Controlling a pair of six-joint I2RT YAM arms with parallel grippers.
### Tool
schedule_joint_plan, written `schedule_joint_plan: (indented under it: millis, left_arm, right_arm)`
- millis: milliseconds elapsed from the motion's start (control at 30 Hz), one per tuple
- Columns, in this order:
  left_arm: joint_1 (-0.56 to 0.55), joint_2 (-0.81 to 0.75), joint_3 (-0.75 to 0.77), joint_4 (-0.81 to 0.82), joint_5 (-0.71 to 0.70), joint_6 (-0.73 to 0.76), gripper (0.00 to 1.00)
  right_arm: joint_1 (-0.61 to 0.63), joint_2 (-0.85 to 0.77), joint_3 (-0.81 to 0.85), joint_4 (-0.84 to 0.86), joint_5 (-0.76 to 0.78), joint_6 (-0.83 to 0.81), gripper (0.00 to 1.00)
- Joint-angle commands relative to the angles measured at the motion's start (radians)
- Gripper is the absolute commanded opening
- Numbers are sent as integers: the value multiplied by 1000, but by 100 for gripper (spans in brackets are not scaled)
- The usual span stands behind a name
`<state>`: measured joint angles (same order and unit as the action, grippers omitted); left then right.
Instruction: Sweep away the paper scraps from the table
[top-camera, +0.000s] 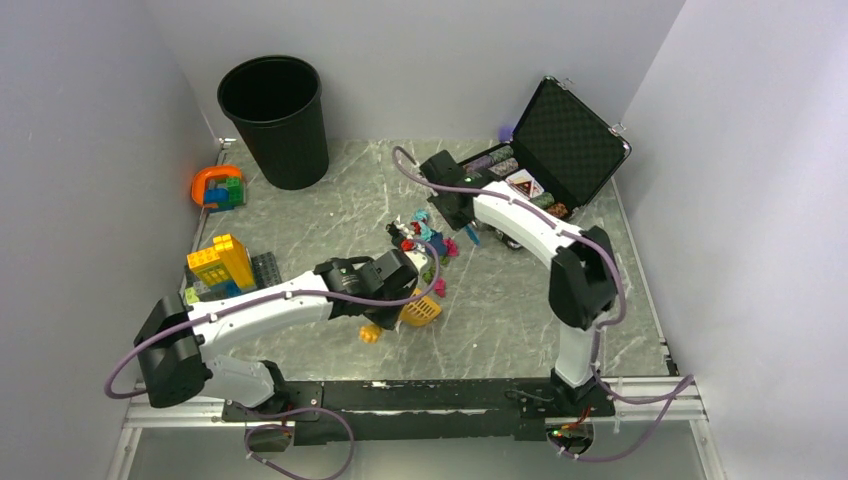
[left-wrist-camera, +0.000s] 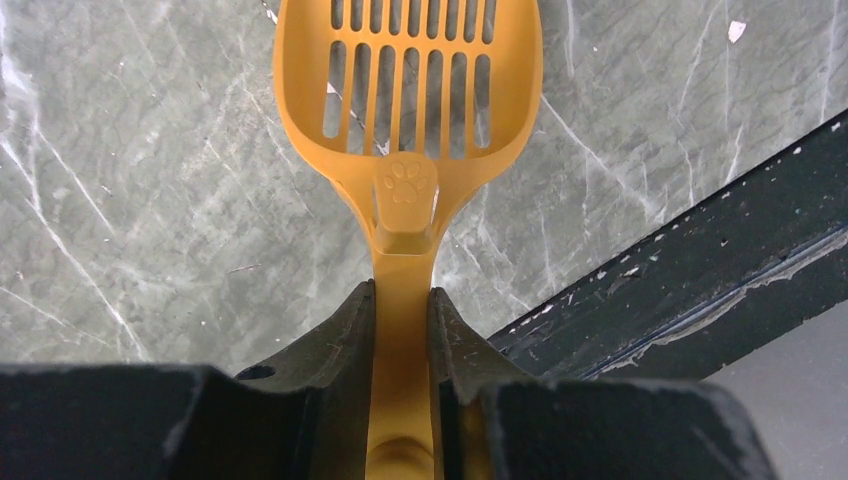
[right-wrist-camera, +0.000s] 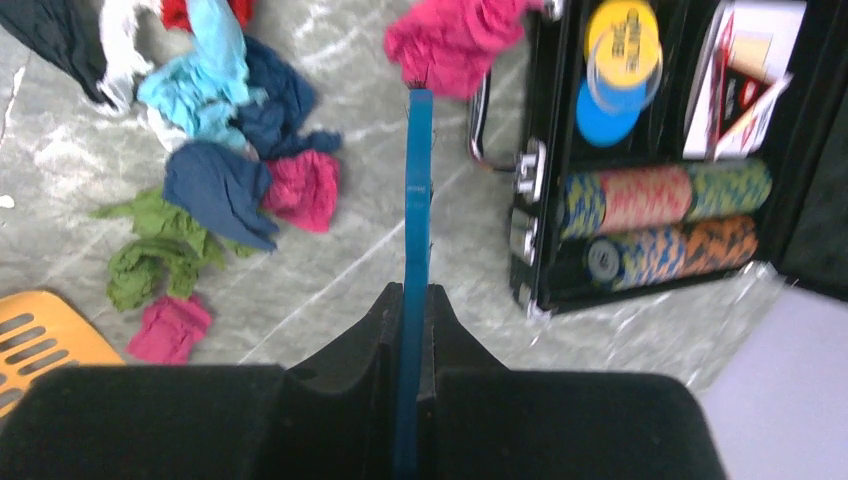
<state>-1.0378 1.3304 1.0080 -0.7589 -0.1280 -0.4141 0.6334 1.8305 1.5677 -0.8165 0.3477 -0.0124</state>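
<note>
Pinching the handle of an orange slotted plastic scoop (left-wrist-camera: 405, 190) in the left gripper (left-wrist-camera: 402, 300), jaws narrowed tight on it, over the grey-green marble table (top-camera: 500, 300). Clamped fully shut with the right gripper (right-wrist-camera: 411, 300) on a thin blue stick (right-wrist-camera: 418, 180) (pink wad at its tip). Heaped mid-table beside the stick: crumpled coloured paper scraps (right-wrist-camera: 225, 180), near an open black chip case (top-camera: 572, 130).
</note>
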Motion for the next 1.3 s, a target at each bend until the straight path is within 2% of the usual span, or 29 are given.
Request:
schedule_joint_plan:
  millis: [0,67,133,267,400,667,1000,1267]
  left_arm:
    - [-5,23,26,39,8,-53,0]
    - [-5,33,35,32,11,-63,0]
    - [-5,45,48,18,7,-70,0]
    - [1,64,77,-14,2,-74,0]
    - [32,72,85,-17,21,-66,0]
    - [76,89,79,6,46,-38,0]
    - [101,116,18,129,57,3,0]
    - [105,108,-41,196,-2,7,0]
  right_arm:
    - [8,109,182,-79,15,-223,0]
    - [18,164,239,-124,-25,-274,0]
    - [32,203,260,-129,18,-310,0]
    - [69,250,223,-84,85,-412,0]
    - [98,265,164,-48,75,-488,0]
    - [119,194,144,-141,-182,-503,0]
    - [127,177,150,-268,-538,-430,0]
    - [135,86,64,-264,-640,-422,0]
